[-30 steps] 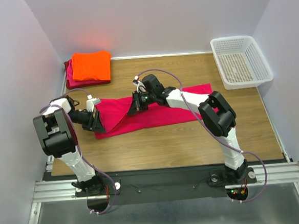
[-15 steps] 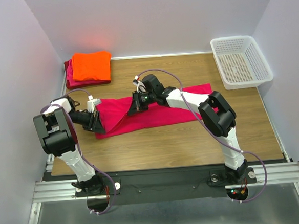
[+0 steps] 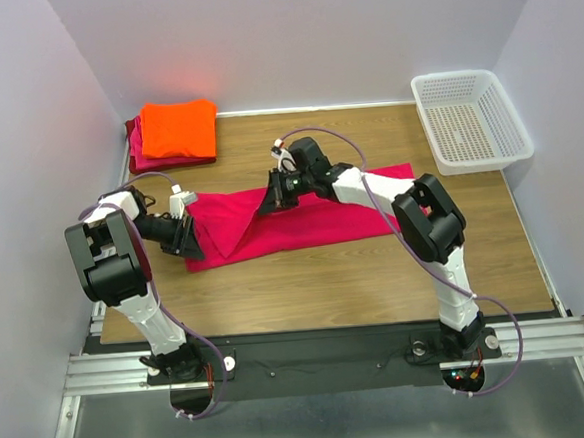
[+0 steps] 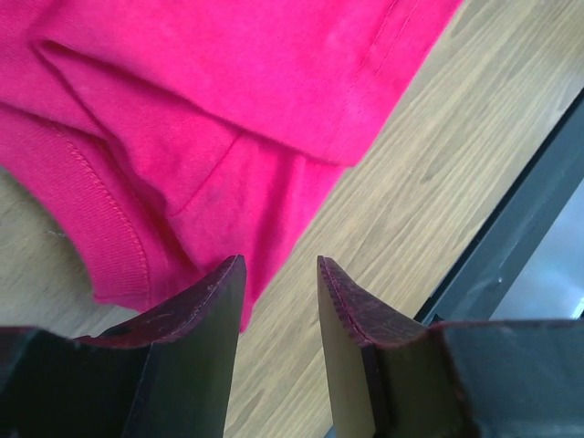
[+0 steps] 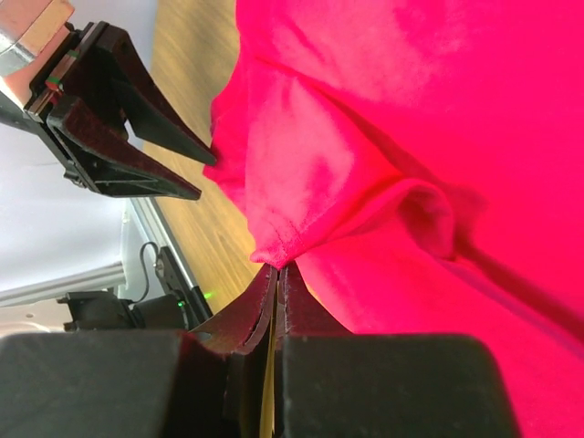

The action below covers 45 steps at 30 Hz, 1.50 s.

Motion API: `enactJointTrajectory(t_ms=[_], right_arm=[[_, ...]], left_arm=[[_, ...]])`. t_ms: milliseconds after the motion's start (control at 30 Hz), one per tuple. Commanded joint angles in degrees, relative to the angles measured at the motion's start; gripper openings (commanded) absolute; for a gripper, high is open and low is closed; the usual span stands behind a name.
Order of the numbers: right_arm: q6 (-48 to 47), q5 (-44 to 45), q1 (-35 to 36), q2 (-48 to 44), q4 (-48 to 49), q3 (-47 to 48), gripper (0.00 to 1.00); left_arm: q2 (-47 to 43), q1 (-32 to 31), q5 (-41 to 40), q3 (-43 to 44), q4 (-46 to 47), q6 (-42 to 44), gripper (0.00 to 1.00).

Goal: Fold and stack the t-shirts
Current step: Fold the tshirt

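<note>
A magenta-pink t-shirt lies as a long band across the middle of the table. My right gripper is shut on a pinched fold of its hem and holds that part lifted, so the cloth tents up toward it. My left gripper sits low at the shirt's near-left corner. Its jaws are open over bare wood, with one fingertip beside the corner's edge. The right wrist view also shows that left gripper, open. A folded orange t-shirt rests on a folded darker red one at the back left.
A white mesh basket stands at the back right corner. Grey walls close in the table on three sides. The black mounting rail runs along the near edge, close behind my left gripper.
My right gripper has moved slightly back and to the right with the pinched cloth, pulling the fold along. The left gripper has hardly moved.
</note>
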Motion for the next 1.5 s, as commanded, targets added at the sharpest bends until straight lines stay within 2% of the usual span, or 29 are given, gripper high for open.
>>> enactJointTrajectory(t_ms=[0, 233, 333, 367, 433, 533, 633, 733, 833, 933, 1067, 1133, 1200, 1333, 1467], right_arm=[[-2.3, -1.0, -0.6, -0.6, 3.1, -1.3, 0.01], [-4.6, 1.0, -2.0, -0.7, 3.1, -3.3, 0.01], [-5.5, 1.2, -2.9, -0.9, 2.9, -4.1, 0.08], [-6.0, 1.5, -3.1, -1.0, 2.6, -4.5, 0.16], [-6.7, 1.9, -3.4, -1.7, 2.3, -4.9, 0.23], [-8.6, 3.4, -4.2, -3.1, 1.6, -5.8, 0.28], [-13.0, 4.8, -5.2, -5.4, 0.4, -5.6, 0.28], [-19.5, 6.2, -6.6, -7.4, -3.6, -4.2, 0.28], [-25.8, 7.1, -9.9, -9.0, -11.2, -3.5, 0.28], [-34.0, 8.4, -15.1, -11.4, -18.5, -4.9, 0.28], [-46.8, 19.4, -21.0, -12.9, -28.6, -7.1, 0.27], [-50.2, 25.9, -22.3, -13.5, -30.3, -8.5, 0.26], [-53.5, 28.5, -24.5, -13.6, -30.5, -11.4, 0.25], [-57.3, 34.8, -26.8, -12.6, -31.1, -15.6, 0.22], [-61.1, 38.9, -26.9, -12.7, -32.2, -20.6, 0.22]], left_arm=[[-1.1, -0.2, -0.1, 1.2, -0.1, -0.6, 0.48], [-2.4, -0.1, 0.0, 1.3, -0.3, -0.2, 0.48], [-3.0, -0.2, -0.1, 1.3, -0.3, 0.1, 0.48], [-3.3, -0.1, -0.1, 1.5, -0.8, 0.3, 0.48], [-4.2, -0.2, 0.4, 1.8, -1.5, 1.7, 0.48], [-6.9, -0.2, 1.6, 2.6, -3.0, 3.7, 0.49], [-9.3, -0.4, 1.2, 3.6, -2.5, 4.4, 0.5], [-11.3, -1.2, -0.6, 3.8, 1.8, 0.9, 0.5], [-13.1, -3.9, -3.8, 2.5, 8.3, -4.4, 0.5], [-14.4, -9.6, -8.1, 0.1, 14.4, -9.4, 0.52], [-13.9, -17.5, -14.3, -2.3, 20.0, -15.4, 0.54], [-12.8, -20.1, -17.1, -2.3, 21.4, -17.4, 0.56], [-11.2, -22.3, -18.7, -2.3, 22.7, -19.1, 0.56], [-8.8, -25.0, -24.4, -2.6, 25.1, -21.7, 0.56], [-4.9, -25.3, -28.3, -0.9, 25.1, -22.6, 0.49]])
